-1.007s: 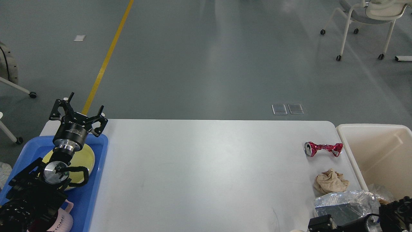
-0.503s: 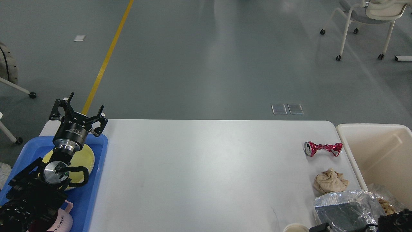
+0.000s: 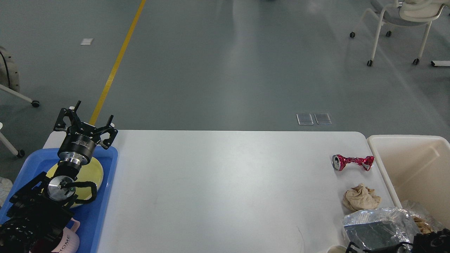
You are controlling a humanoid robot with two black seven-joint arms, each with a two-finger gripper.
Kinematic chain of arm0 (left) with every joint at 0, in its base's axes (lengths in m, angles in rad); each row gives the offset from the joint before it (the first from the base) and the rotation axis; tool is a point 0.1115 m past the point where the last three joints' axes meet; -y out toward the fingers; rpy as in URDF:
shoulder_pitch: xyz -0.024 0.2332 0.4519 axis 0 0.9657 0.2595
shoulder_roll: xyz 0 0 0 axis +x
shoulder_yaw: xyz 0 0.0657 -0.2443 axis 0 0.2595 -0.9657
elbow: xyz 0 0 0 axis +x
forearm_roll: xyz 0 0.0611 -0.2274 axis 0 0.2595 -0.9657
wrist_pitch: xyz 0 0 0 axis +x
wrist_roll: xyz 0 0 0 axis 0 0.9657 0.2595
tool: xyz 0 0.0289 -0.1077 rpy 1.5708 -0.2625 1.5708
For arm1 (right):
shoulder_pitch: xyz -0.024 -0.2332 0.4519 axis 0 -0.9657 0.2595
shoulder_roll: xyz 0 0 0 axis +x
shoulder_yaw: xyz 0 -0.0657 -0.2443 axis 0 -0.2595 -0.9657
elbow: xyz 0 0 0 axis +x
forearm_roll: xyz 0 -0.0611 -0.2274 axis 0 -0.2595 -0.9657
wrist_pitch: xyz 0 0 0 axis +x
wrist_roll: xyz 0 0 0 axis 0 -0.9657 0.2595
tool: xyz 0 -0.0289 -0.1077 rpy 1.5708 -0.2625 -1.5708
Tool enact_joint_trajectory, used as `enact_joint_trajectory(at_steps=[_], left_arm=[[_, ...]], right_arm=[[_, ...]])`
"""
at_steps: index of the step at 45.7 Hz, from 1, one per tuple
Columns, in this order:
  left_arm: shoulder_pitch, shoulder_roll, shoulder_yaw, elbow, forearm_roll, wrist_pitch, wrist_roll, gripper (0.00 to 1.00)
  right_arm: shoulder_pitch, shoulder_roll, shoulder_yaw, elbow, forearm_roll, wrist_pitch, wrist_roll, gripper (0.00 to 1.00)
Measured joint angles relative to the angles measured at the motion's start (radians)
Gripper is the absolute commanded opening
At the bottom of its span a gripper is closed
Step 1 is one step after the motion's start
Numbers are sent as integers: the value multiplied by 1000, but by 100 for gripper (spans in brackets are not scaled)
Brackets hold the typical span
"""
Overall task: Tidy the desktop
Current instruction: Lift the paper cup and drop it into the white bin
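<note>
The white desktop [image 3: 225,182] fills the lower view. My left gripper [image 3: 90,117] hangs open and empty over the far left corner, above the back edge of a blue tray [image 3: 105,203]. On the right of the desktop lie a crushed red can [image 3: 352,162], a crumpled beige napkin [image 3: 361,198] and a silver foil wrapper [image 3: 378,225]. Only dark parts of my right arm [image 3: 434,241] show at the bottom right edge, and its fingers cannot be made out. A pale cup rim [image 3: 335,249] peeks in at the bottom edge.
The blue tray holds a yellow-green plate [image 3: 92,172] and a pink mug [image 3: 68,241]. A beige bin [image 3: 415,165] stands against the table's right end with some scraps inside. A wheeled chair [image 3: 400,21] stands far back on the floor.
My right arm has sunk toward the bottom edge, uncovering more of the foil wrapper. A cup rim is still in view at the bottom. The left arm has not moved.
</note>
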Motion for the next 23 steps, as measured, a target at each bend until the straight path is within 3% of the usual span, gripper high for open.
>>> enact_joint_trajectory(at_steps=[14, 23], left_arm=[[0, 0, 0, 0, 0, 0, 0, 98], [0, 0, 0, 0, 0, 0, 0, 98]], right_arm=[[106, -88, -1, 57, 0, 58, 0, 0], [411, -170, -11, 69, -44, 215, -40, 0]])
